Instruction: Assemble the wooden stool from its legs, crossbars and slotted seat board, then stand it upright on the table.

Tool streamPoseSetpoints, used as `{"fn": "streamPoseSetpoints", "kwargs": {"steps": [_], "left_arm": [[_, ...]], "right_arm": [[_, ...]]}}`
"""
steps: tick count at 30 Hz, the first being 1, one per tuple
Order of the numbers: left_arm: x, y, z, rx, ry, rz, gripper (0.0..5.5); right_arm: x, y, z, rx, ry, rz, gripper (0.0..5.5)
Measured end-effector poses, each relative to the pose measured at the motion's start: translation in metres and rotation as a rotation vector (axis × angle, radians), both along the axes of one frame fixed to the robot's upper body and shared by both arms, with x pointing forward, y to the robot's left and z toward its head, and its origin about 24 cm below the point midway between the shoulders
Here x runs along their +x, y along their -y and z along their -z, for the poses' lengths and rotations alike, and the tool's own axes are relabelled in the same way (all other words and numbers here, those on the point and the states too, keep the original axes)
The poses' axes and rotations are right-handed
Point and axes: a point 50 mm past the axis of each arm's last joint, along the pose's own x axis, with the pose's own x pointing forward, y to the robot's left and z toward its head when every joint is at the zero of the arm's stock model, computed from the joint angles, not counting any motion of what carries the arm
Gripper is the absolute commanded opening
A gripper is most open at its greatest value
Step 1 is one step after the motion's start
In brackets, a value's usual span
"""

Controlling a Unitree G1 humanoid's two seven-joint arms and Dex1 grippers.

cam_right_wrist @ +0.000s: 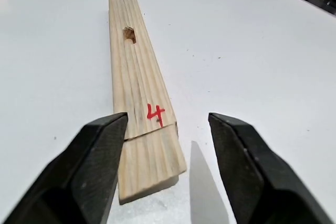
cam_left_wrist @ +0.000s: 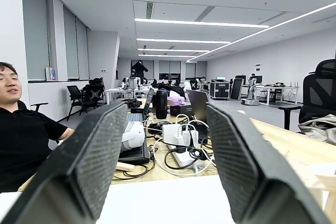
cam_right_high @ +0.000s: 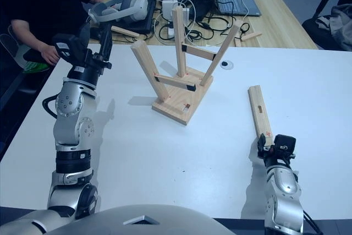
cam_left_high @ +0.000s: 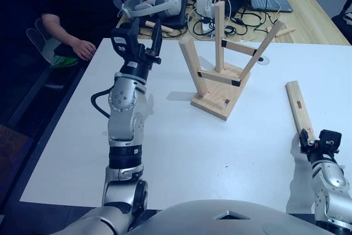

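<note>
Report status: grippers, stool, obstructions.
Left gripper open, empty, raised. Right gripper open, fingers astride near end of loose leg. Stool upside down, three legs in. Nothing between leg and stool.

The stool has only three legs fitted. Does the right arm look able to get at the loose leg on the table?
Probably yes: the right pincer is open right at the near end of the loose leg, and nothing lies between them.

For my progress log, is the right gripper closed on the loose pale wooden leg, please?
No, the right gripper is open, its black fingers apart on either side of the pale wooden leg.
</note>
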Motion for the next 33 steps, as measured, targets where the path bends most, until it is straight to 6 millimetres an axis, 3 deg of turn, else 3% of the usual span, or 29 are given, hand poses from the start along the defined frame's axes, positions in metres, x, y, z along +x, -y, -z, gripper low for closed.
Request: {"fn": "streamPoseSetpoints", "kwargs": {"steps": [9,15,18,23,27,33], "left_arm": [[-0.001,0.007,0.004,0.019,-0.012,0.048,2.75],[0.001,0.006,0.009,0.019,-0.033,0.047,2.75],[0.002,0.006,0.01,0.024,-0.039,0.047,2.75],[0.002,0.006,0.011,0.032,-0.04,0.044,2.75],[0.003,0.006,0.013,0.037,-0.048,0.046,2.75],[0.003,0.006,0.015,0.037,-0.056,0.045,2.75]], "right_arm": [[0.027,-0.001,0.003,0.125,-0.071,-0.042,4.98],[0.031,-0.005,0.004,0.126,-0.093,-0.041,4.98],[0.029,-0.009,0.001,0.025,-0.018,-0.078,4.98],[0.031,0.007,-0.007,-0.087,0.041,0.037,4.98],[0.024,0.017,0.005,0.024,-0.014,0.144,4.98],[0.035,0.007,0.006,0.059,-0.046,0.087,4.16]]}}
